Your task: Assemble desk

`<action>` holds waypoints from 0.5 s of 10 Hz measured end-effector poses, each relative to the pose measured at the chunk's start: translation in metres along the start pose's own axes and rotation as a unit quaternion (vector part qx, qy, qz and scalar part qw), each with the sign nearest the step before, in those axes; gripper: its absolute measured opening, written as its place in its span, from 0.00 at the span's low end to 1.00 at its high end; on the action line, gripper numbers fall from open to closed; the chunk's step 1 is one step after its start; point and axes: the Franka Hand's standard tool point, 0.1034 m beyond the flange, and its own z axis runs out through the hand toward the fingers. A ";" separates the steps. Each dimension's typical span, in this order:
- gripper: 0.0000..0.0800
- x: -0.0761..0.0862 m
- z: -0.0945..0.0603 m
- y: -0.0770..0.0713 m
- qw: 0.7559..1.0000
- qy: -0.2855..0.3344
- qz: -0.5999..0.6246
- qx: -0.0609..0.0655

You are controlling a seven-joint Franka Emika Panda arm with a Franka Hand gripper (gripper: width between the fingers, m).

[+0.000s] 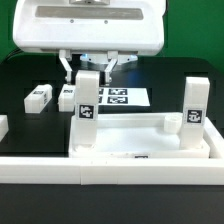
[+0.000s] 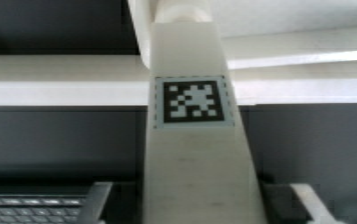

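At the tabletop's (image 1: 135, 124) corner on the exterior view's left, the fingers (image 1: 67, 66) come down from above on an upright leg (image 1: 88, 100). They look to be pinching its upper end, though the contact itself is partly hidden. In the wrist view the same leg (image 2: 193, 150) fills the middle of the frame, its tag facing the camera. The tabletop lies on the black counter (image 1: 30, 125) with its raised rim up, just behind a long white rail (image 1: 60, 170).

A second leg (image 1: 194, 108) stands unheld at the tabletop's opposite corner, on the exterior view's right, and looks already seated in its socket. Two spare legs (image 1: 38, 97) lie on the counter beyond the tabletop, toward the exterior view's left and clear of it. The marker board (image 1: 118, 98) lies flat behind the tabletop.

By this showing the desk is near its halfway mark, with one leg apparently in and another at its socket. Whether the pinched leg is fully seated cannot be told. The two spare legs have yet to be fetched and fitted.
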 end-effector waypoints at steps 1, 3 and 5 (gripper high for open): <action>0.36 0.000 0.000 0.001 1.000 0.000 0.003 0.001; 0.36 0.000 0.000 0.003 1.000 -0.001 0.007 0.004; 0.36 0.001 0.000 0.003 1.000 0.000 0.007 0.004</action>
